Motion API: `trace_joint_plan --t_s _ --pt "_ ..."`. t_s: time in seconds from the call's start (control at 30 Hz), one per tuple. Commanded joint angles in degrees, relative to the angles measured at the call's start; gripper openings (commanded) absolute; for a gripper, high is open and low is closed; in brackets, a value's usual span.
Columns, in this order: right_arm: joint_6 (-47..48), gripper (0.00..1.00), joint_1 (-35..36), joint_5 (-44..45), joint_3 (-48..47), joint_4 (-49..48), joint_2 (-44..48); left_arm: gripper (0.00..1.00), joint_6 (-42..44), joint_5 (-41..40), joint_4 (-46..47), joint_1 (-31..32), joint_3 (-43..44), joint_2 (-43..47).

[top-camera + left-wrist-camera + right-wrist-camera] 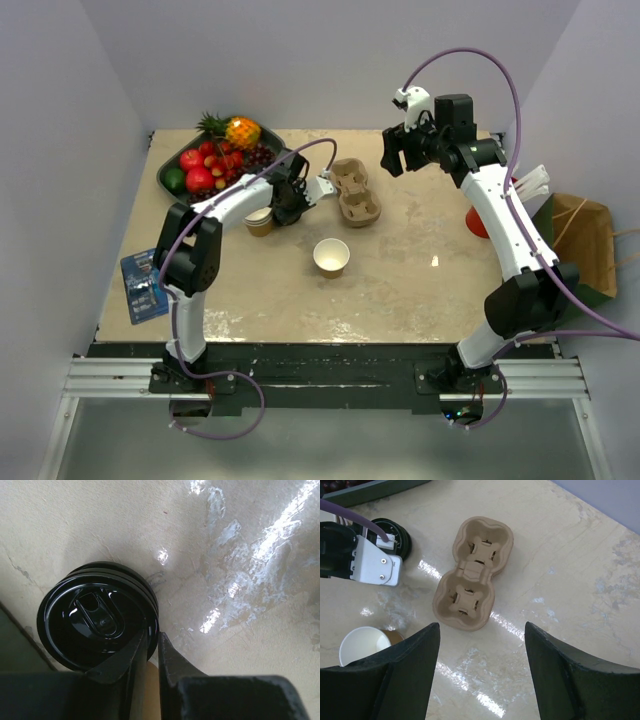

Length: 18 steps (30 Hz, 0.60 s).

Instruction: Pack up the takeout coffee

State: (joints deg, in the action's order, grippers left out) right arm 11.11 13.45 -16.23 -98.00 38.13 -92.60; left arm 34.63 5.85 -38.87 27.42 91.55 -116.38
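**Obscured items.** A stack of loose black lids lies on the counter just left of the carrier in the top view. The left arm covers most of it, so only a dark part shows. In the left wrist view its top lid dominates. The tan sliver between the fingers is part of the separate paper cups beside it. The lid's edge shows stacked ridges, and it cannot be determined how many lids there are. The red cup, right of the carrier, is mostly behind the right arm. The bag, further right of the carrier and past the counter edge, is partly masked by that arm.

**Left end effector**. The jaws are drawn to a narrow slit astride the lid's rim, one finger over the lid top and the other outside the rim. A firm grasp cannot be confirmed.

**Right end effector**. It is released, with the jaws wide and nothing between them. It hovers above the carrier, clear of it.

**Open cup**. It stands upright, white inside, on the counter on the near side of the carrier and apart from it.
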Motion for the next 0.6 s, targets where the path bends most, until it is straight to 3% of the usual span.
trace_joint_plan --t_s 0.0,0.23,0.57 --pt "-0.74 0.72 -0.01 -1.44 -1.06 -1.66 0.31 0.2 -1.06 -2.06 3.71 0.27 -1.54 1.15" --pt "-0.83 0.72 -0.01 -1.53 -0.71 -1.74 0.57 0.3 0.61 -4.0 6.09 1.49 -4.62 3.35" --pt "-0.83 0.72 -0.01 -1.35 -0.18 -1.74 1.01 0.22 -0.35 -4.27 5.83 1.76 -4.45 4.14"
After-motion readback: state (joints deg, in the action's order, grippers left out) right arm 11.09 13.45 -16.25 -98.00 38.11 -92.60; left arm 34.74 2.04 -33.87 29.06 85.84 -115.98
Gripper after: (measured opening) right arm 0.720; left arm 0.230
